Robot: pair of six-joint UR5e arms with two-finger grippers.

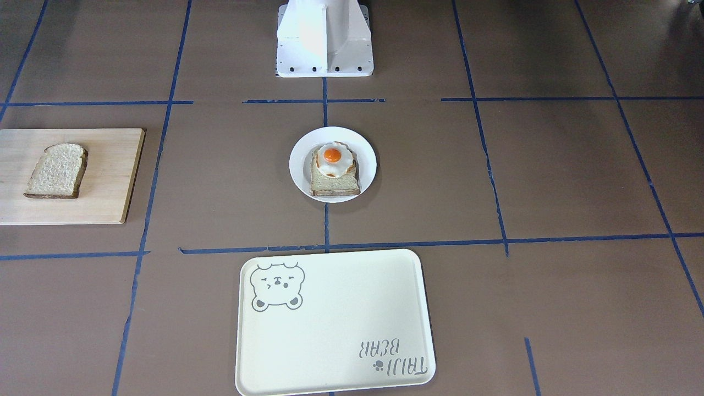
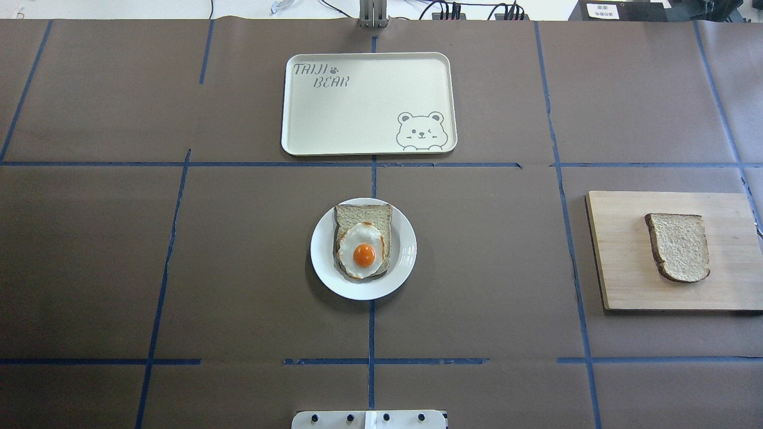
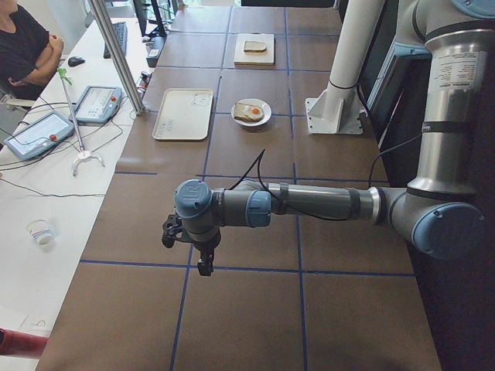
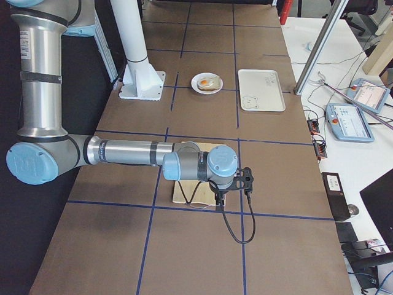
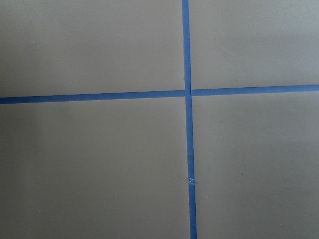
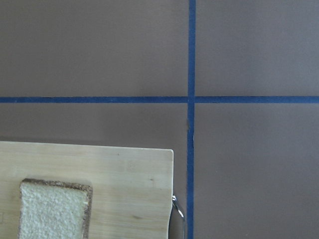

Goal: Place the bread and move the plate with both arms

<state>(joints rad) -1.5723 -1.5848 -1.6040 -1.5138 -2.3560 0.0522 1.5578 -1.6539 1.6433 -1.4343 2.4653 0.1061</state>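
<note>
The plain bread slice (image 1: 56,170) lies on a wooden cutting board (image 1: 110,176) at the robot's right end of the table; it also shows in the overhead view (image 2: 679,246) and the right wrist view (image 6: 55,209). The small white plate (image 2: 322,262) sits at the table's middle and carries a second slice topped with a fried egg (image 2: 362,244). My left gripper (image 3: 189,247) hangs above bare table far from the plate. My right gripper (image 4: 218,191) hangs beside the board's outer edge. I cannot tell whether either is open or shut.
A cream rectangular tray with a bear drawing (image 2: 369,101) lies beyond the plate, on the operators' side. The white pedestal base (image 1: 324,38) stands at the robot's side. Blue tape lines cross the brown table. A person sits at the desk (image 3: 23,46).
</note>
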